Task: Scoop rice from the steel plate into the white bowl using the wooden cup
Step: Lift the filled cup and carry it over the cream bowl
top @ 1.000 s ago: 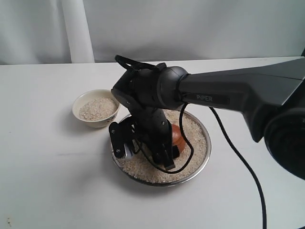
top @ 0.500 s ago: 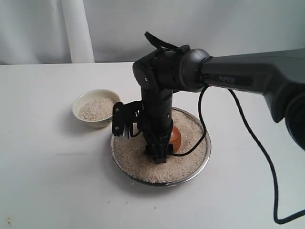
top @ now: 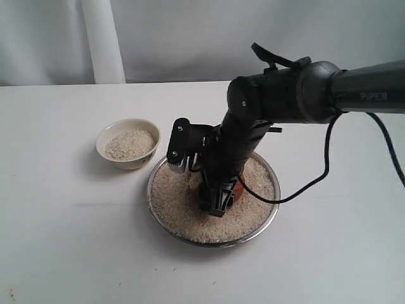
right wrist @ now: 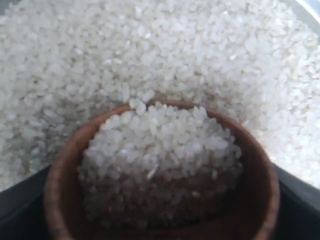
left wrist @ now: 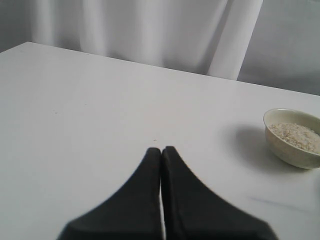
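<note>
A lab-style test bench is suggested — a plain white table (top: 63, 253) is backed by a white curtain (top: 190, 38), and a black robot arm (top: 304, 95) — cable (top: 319, 174) trailing — is extended over it.

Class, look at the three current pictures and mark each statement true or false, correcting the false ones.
1. The wooden cup has rice in it. True.
2. The white bowl is empty. False: it holds rice.
3. The left end effector is open. False: its fingers are closed together with nothing between them.
4. The right end effector is down in the steel plate. True.
5. The white bowl stands inside the steel plate. False: it stands beside the plate on the table.
</note>
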You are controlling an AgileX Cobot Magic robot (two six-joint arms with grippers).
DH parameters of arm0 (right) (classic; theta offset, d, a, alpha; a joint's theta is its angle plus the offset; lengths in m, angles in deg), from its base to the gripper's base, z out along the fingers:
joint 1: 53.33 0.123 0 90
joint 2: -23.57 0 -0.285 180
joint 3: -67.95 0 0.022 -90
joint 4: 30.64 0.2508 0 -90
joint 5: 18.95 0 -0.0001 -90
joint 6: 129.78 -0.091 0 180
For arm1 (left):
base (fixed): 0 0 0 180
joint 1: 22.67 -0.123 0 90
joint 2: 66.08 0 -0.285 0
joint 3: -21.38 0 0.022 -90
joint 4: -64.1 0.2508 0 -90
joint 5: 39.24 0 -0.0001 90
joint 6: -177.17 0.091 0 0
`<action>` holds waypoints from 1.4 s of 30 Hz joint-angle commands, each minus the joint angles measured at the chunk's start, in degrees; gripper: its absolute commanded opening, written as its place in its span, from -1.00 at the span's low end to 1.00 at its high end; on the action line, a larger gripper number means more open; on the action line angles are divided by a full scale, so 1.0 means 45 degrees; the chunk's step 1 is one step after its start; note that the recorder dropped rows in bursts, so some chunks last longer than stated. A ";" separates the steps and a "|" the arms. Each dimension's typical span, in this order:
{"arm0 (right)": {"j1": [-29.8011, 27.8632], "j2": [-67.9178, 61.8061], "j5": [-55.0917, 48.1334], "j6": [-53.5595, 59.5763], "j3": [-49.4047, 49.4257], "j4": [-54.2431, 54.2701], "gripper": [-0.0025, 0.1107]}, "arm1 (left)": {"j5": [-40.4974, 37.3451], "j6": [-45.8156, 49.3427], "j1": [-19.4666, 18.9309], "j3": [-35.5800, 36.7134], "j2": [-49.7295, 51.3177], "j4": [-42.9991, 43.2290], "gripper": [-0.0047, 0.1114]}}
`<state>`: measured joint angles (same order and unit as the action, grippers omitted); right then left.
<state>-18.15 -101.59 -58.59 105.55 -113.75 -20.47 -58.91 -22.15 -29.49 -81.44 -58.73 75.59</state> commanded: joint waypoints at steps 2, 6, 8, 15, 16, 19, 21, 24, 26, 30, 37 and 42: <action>-0.0425 0.1458 0.1922 0.0079 0.1497 0.1272 -0.96 | 0.0080 -0.0028 0.0018 0.0008 0.0097 -0.0046 -0.92; -0.0452 0.2245 0.3899 0.0079 0.2800 0.2693 -0.96 | 0.0080 -0.0028 0.0018 0.0008 0.0097 -0.0046 -0.92; -0.0452 0.2568 0.5420 0.0079 0.3811 0.3844 -0.96 | 0.0080 -0.0028 0.0018 0.0008 0.0097 -0.0046 -0.92; -0.0452 0.2656 0.6276 0.0079 0.4462 0.4264 -0.96 | 0.0080 -0.0028 0.0018 0.0008 0.0097 -0.0046 -0.92; -0.0452 0.2656 0.6304 0.0079 0.4475 0.4264 -0.96 | 0.0080 -0.0028 0.0018 0.0008 0.0097 -0.0046 -0.92; -0.0452 0.2755 0.6330 0.0079 0.4475 0.4057 -0.96 | 0.0080 -0.0028 0.0018 0.0008 0.0097 -0.0046 -0.92; -0.0452 0.2803 0.6220 0.0079 0.4373 0.3877 -0.96 | 0.0080 -0.0028 0.0018 0.0008 0.0097 -0.0046 -0.92; -0.0452 0.2742 0.5088 0.0079 0.3604 0.3294 -0.96 | 0.0080 -0.0028 0.0018 0.0008 0.0097 -0.0046 -0.92; -0.0452 0.2696 0.4198 0.0079 0.2763 0.2878 -0.96 | 0.0080 -0.0028 0.0018 0.0008 0.0097 -0.0046 -0.92; -0.0452 0.2443 0.2731 0.0079 0.0979 0.1972 -0.96 | 0.0080 -0.0028 0.0018 0.0008 0.0097 -0.0046 -0.92; -0.0227 0.0871 -0.0610 -0.0047 -0.2957 0.0847 -0.96 | 0.0080 -0.0028 0.0018 0.0008 0.0097 -0.0046 -0.92; 0.0035 -0.0701 -0.1673 -0.0155 -0.5570 0.0471 -0.96 | 0.0080 -0.0028 0.0018 0.0008 0.0097 -0.0046 -0.92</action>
<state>-18.81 -101.54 -63.32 105.34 -132.96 -17.22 -58.91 -22.15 -29.49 -81.44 -58.73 75.59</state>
